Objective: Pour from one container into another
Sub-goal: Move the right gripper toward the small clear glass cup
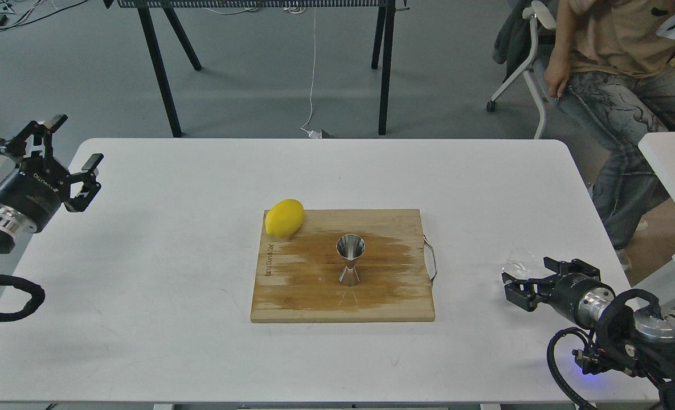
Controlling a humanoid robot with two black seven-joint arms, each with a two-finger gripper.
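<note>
The small clear glass cup stands on the white table to the right of the board, partly covered by my right gripper. My right gripper is open, its fingers spread around the cup's lower near part; contact cannot be told. The shiny steel jigger stands upright in the middle of the wooden cutting board. Far off at the table's left edge, my left gripper hangs open above the table with nothing in it.
A yellow lemon lies on the board's far left corner. The board has a metal handle on its right side. A seated person and a chair are beyond the table's far right corner; another white table stands at right.
</note>
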